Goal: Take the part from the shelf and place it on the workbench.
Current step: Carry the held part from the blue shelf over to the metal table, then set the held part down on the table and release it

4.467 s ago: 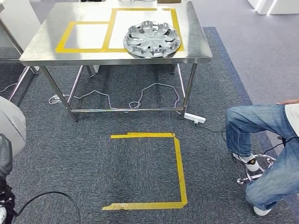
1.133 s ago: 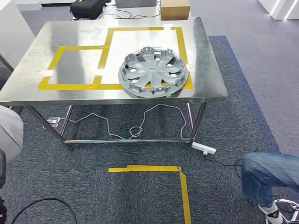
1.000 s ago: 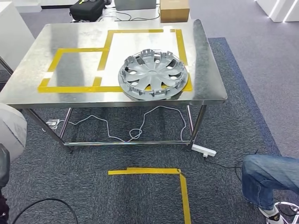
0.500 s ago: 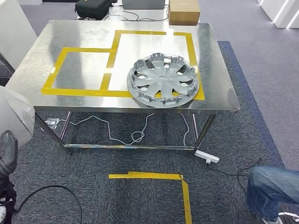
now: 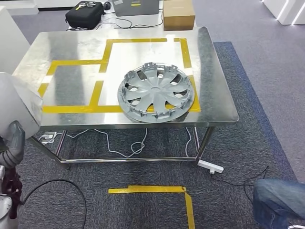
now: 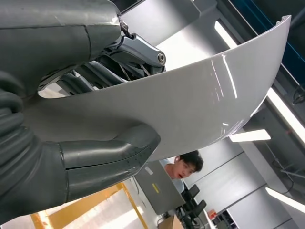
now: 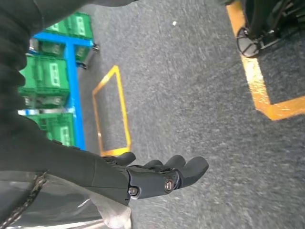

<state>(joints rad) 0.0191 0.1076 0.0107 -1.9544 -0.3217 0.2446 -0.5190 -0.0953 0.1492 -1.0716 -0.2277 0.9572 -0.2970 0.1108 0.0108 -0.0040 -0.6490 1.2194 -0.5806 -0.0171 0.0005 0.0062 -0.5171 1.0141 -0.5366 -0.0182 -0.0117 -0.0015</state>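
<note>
A pale grey curved panel, the part point(image 6: 201, 95), is gripped by my left hand point(image 6: 82, 162), thumb on one face and dark fingers point(image 6: 107, 67) on the other. In the head view the part point(image 5: 16, 102) shows at the left edge, beside the near left corner of the steel workbench point(image 5: 216, 71). My right hand point(image 7: 151, 176) hangs over the carpet with its fingers stretched out and nothing in them.
A silver hubcap point(image 5: 155, 91) lies on the bench across yellow tape outlines point(image 5: 72, 109). A cardboard box point(image 5: 178, 13) and black bag point(image 5: 83, 13) sit beyond the bench. A person's jeans leg point(image 5: 279, 202) is at lower right. Cables and a power strip point(image 5: 210, 167) lie under the bench.
The camera has moved nearer the bench, which now sits larger and lower in view. The grey part has risen higher at the left edge. The person's leg has slid out toward the corner.
</note>
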